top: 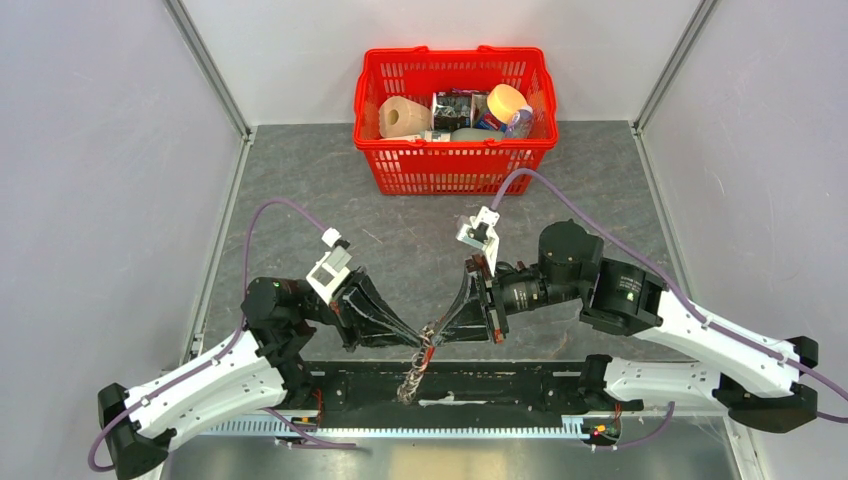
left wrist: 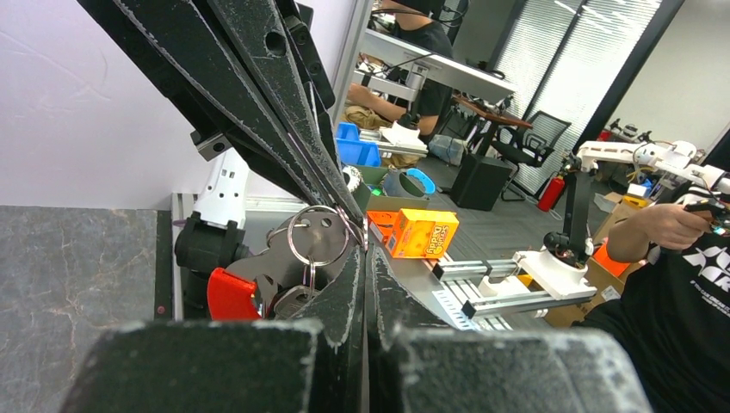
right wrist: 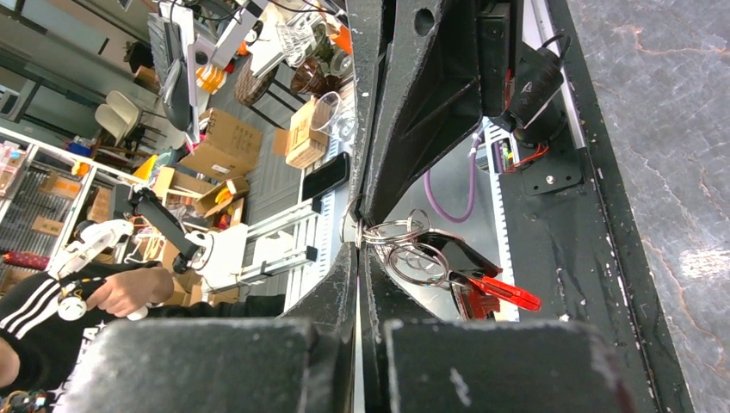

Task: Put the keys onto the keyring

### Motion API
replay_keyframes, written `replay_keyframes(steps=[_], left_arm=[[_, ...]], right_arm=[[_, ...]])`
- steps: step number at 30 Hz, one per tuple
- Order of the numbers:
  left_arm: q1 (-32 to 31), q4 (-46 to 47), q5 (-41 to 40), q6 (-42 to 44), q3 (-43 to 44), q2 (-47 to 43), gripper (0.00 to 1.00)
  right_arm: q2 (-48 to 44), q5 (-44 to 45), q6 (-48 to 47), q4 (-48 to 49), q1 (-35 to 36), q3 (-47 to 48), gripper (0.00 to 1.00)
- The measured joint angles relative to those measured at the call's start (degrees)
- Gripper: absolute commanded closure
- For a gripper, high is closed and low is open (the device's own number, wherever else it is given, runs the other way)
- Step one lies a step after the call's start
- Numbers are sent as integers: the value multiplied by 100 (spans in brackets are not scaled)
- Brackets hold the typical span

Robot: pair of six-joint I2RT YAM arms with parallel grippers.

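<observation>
Both grippers meet tip to tip high over the table's near edge. The keyring [top: 424,355] hangs between them, its red strap just below the tips and its silvery chain dangling further down. My left gripper [left wrist: 362,248] is shut, with a silvery split ring [left wrist: 318,234] caught at its tips; the red strap [left wrist: 231,294] and a flat grey plate hang beside it. My right gripper [right wrist: 358,244] is shut on the stacked rings [right wrist: 415,251], the red strap [right wrist: 506,293] hanging to the right. I cannot pick out the small black-headed key.
A red basket [top: 367,92] with a paper roll, a jar and packets stands at the back centre. Grey walls close in the left and right sides. A black base plate and metal rail [top: 500,385] run along the near edge under the grippers.
</observation>
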Motion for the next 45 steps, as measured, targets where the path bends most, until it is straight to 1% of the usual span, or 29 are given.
replay_keyframes(steps=[8,10,11,14,16,17,19,20,22,28,34,45], left_arm=[[0,63,-2,2,-24,-205,98],[0,133,0,2,-87,-275,96],[0,173,-7,2,-125,-302,94],[0,319,-39,2,-238,-334,78],[0,439,11,-11,-315,-341,70],[0,518,59,-26,-350,-350,63],[0,638,105,-42,-391,-389,53],[0,686,116,-48,-396,-415,49],[0,754,133,-52,-396,-455,47],[0,579,138,-2,-396,-527,45],[0,382,-122,44,-396,-505,46],[0,339,-605,17,-393,-308,47]], right_arm=[[-103,302,-199,-46,79,0,100],[-144,365,-271,-70,111,2,100],[-155,389,-297,-83,114,2,100],[-157,470,-380,-142,125,4,100],[-157,564,-468,-245,122,20,100],[-155,640,-525,-326,122,42,100],[-149,734,-632,-424,122,92,100],[-140,785,-702,-481,122,138,100],[-122,835,-815,-562,122,225,100],[-63,837,-1207,-629,138,466,100],[-59,719,-1563,-636,162,501,100],[-59,590,-2044,-417,188,501,100]])
